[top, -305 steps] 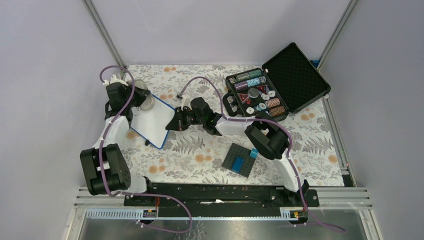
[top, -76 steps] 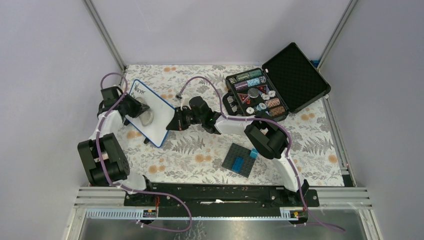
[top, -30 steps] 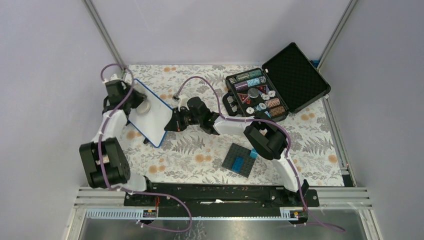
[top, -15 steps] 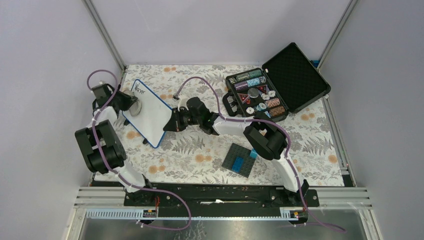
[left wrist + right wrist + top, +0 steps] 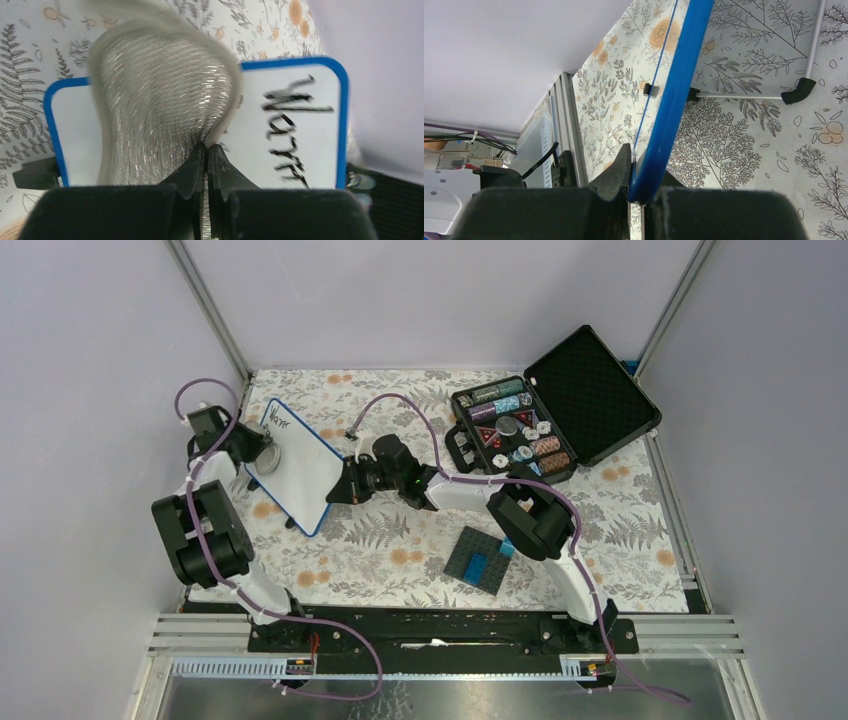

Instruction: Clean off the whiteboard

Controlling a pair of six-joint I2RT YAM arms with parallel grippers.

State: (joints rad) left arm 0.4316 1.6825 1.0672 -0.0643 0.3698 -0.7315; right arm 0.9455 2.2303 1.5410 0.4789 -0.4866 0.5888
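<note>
The whiteboard (image 5: 296, 464), white with a blue rim, stands tilted at the left of the table, with dark handwriting near its far corner (image 5: 277, 419). My right gripper (image 5: 340, 490) is shut on its right edge; in the right wrist view the blue rim (image 5: 674, 95) runs edge-on between the jaws. My left gripper (image 5: 258, 452) is shut on a grey-white cloth pad (image 5: 268, 456) pressed on the board's left part. In the left wrist view the cloth (image 5: 160, 115) covers the board's middle, with the writing (image 5: 290, 135) to its right.
An open black case (image 5: 545, 415) of poker chips stands at the back right. A dark grey studded plate (image 5: 481, 560) with blue bricks lies front centre. The board's black-footed stand (image 5: 796, 92) rests on the floral cloth. Side walls are close on the left.
Over the last second my left gripper has moved the cloth left and down across the board, uncovering the writing at the far corner. The right gripper has kept its hold.
</note>
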